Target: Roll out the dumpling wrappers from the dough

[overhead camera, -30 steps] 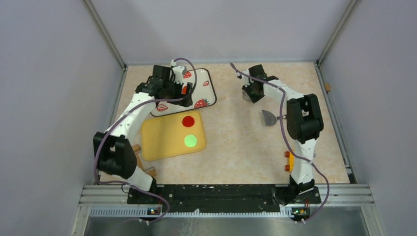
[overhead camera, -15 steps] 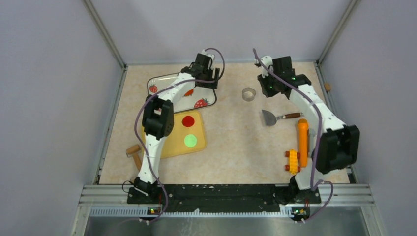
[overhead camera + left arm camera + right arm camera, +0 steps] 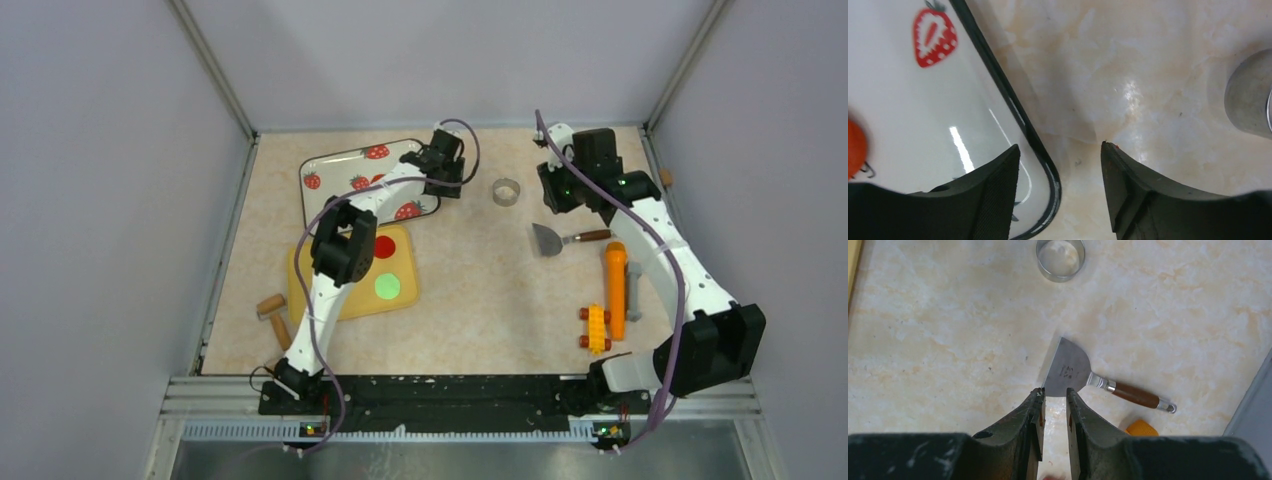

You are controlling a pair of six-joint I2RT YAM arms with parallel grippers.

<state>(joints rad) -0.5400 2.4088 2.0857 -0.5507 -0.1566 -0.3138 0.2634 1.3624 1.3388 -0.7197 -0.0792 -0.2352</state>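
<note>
Two dumpling wrappers [image 3: 387, 287] lay on the yellow board [image 3: 362, 302] from above. Left wrist: the left pincer [image 3: 1059, 147] gaped empty astride the tray [image 3: 923, 100] rim, dough [image 3: 855, 147] on the tray. It could snag that rim! Right wrist: the right pincer [image 3: 1054, 391], barely parted and empty, hung well above the scraper [image 3: 1068, 367] ahead, ring cutter [image 3: 1060, 257] beyond.

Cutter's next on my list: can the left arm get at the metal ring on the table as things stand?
Probably yes. The small round metal ring stands alone on bare tabletop close beside the left gripper, whose jaws are apart and empty over the strawberry-printed tray corner; nothing lies between.
</note>
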